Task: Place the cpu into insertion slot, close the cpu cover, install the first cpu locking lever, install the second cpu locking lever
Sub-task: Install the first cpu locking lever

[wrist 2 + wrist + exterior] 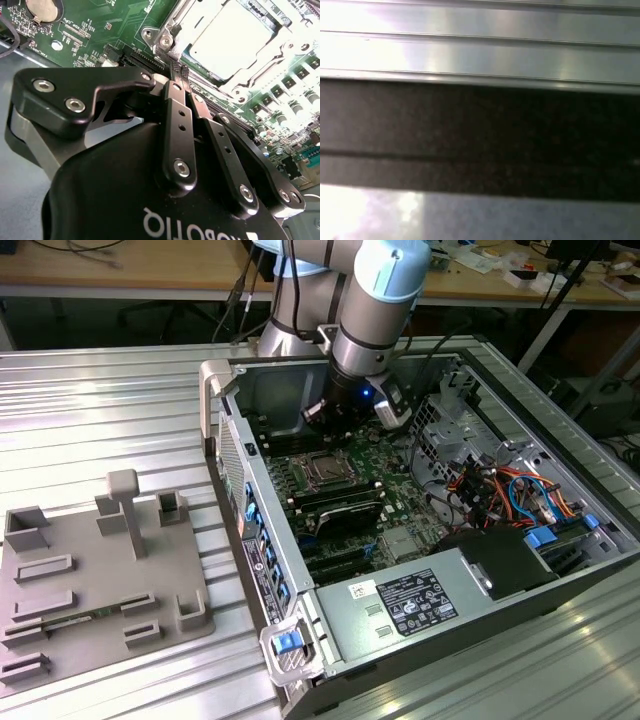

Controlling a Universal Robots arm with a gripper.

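Cpu (227,40) sat flat inside insertion slot (163,41). Cpu cover (236,75) lay down over cpu, likely to hold it in. Gripper (178,74) hung just beside slot corner, fingers pressed together, nothing between, likely set to push, not grab.

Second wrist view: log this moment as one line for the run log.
cpu: seated under cover | cover: down over cpu | gripper: shut, tips by cover corner

The silvery cpu (232,42) lies in the insertion slot (305,466), cpu cover (250,72) seemingly down.
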